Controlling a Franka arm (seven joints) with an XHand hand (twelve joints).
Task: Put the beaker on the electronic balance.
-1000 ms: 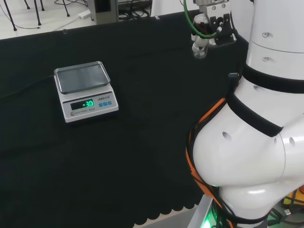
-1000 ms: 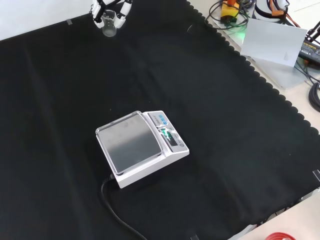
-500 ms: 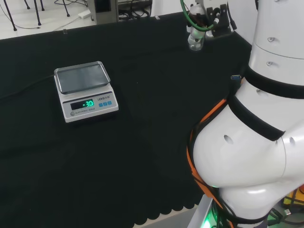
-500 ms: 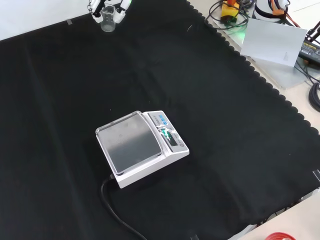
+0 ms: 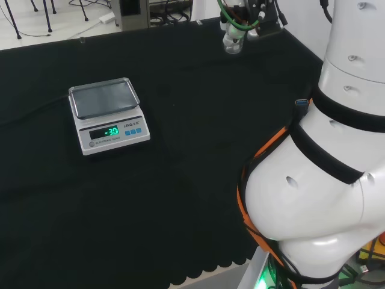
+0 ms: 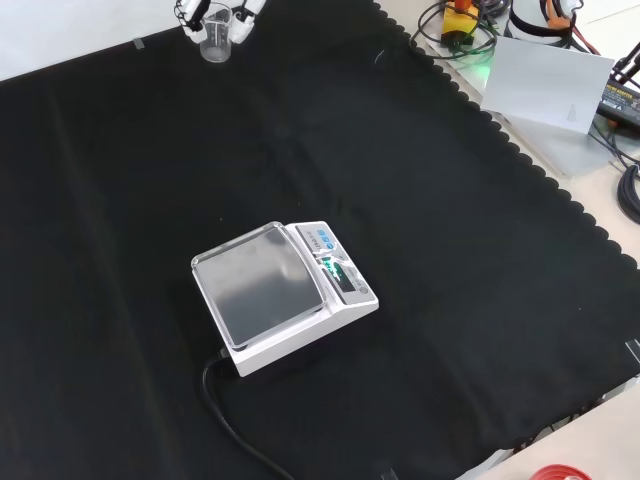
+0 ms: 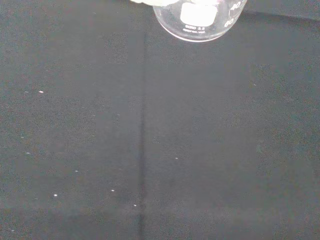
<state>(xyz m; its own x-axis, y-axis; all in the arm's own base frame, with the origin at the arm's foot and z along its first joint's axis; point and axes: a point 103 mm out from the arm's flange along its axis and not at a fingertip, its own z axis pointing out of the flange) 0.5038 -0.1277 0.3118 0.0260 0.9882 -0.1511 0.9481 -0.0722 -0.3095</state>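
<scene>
A small clear glass beaker (image 5: 233, 41) hangs above the cloth at the head view's upper middle, with the hand (image 5: 251, 12) curled round it from above. In the front view the beaker (image 6: 215, 44) and the hand (image 6: 243, 14) sit at the top edge, left of centre. The wrist view looks at the beaker's round base (image 7: 199, 19) from close by, over bare black cloth. The white electronic balance (image 5: 108, 115) with its steel pan stands at the head view's left, far from the hand. Its lit display faces the upper right in the front view, where the balance (image 6: 283, 292) is near the middle.
A black cable (image 6: 228, 417) runs from the balance toward the front view's lower edge. The arm's big white links (image 5: 325, 180) stand at the head view's right. A grey sheet (image 6: 545, 85) and cables lie beyond the cloth's scalloped edge at the front view's upper right.
The hand has carried the beaker up and to the left in the head view. In the front view it barely shifts. The balance has not moved.
</scene>
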